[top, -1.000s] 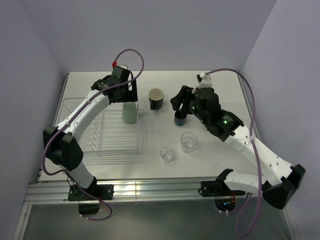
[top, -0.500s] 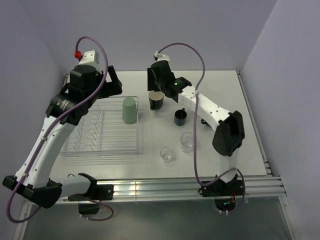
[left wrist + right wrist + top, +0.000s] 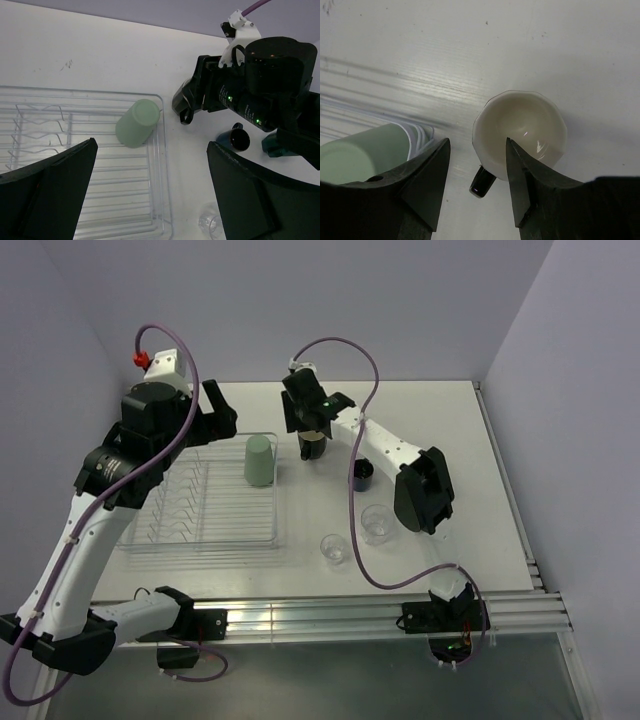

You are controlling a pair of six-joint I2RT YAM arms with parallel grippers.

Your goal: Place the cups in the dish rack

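A white table [image 3: 450, 430] fills a booth of pale lilac walls [image 3: 400, 300] at 9, 12 and 3 o'clock. An aluminium rail [image 3: 320, 612] runs along its 6 o'clock edge. Faint dark scuffs [image 3: 67, 64] mark the top beyond the rack [image 3: 160, 540], which lies on the table's 9 o'clock side. The mint tumbler [image 3: 259, 462] stands narrow end up in the rack's 1 o'clock corner.

The black mug [image 3: 314, 445] sits just at 3 o'clock of the rack, handle between 6 and 7. The right gripper [image 3: 312, 425] hangs over it, jaws spread, one finger outside the rim and one above the cream inside; I cannot tell whether they touch it. The navy mug [image 3: 363, 473] is at 4 o'clock of the black mug, and the green mug [image 3: 272, 145] is beside the navy one. One clear tumbler [image 3: 377, 523] and another [image 3: 335, 548] stand nearer 6.

The left gripper [image 3: 213, 420] hovers above the rack's far edge, jaws wide, holding nothing.
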